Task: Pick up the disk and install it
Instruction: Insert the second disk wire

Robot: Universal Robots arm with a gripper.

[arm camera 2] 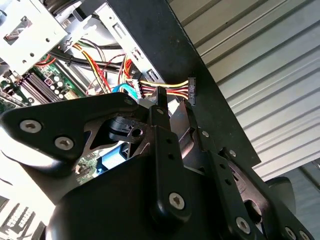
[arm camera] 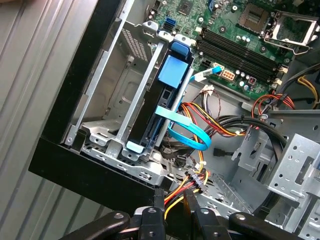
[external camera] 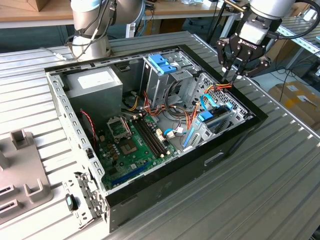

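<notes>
Gripper (external camera: 234,75) hovers over the far corner of the open PC case (external camera: 235,137), on the exterior view's right, tips just above a black power connector (arm camera 2: 191,90) on a yellow/red/black wire bundle (arm camera 2: 165,89). In both wrist views the fingertips (arm camera: 159,196) stand a narrow gap apart with the connector at or between them; whether the pads actually clamp it I cannot tell.

Disk (arm camera: 159,107) sits edge-up in the drive bay against the case's black wall, its light-blue carrier rail (arm camera: 175,70) on top and a flat blue data cable (arm camera: 182,131) looping off it. So it looks seated already, and the work now seems to be at the cabling.

Risks, as judgement:
- Connector is small and glossy, so it could twist or slip out of the fingertips.
- Wires are springy and may pull the plug off line from the drive's socket.
- Fingers could snag the blue data cable or the orange wires nearby.
- Sheet-metal bay edges (arm camera: 125,95) are thin and sharp-looking, and a tip could catch on them.

Materials: case is matte black outside, bare stamped steel with perforations inside. Motherboard (external camera: 132,145) is green with long black RAM slots. Gripper links are black, rigid and bolted. Table (external camera: 270,190) is ribbed grey aluminium.
</notes>
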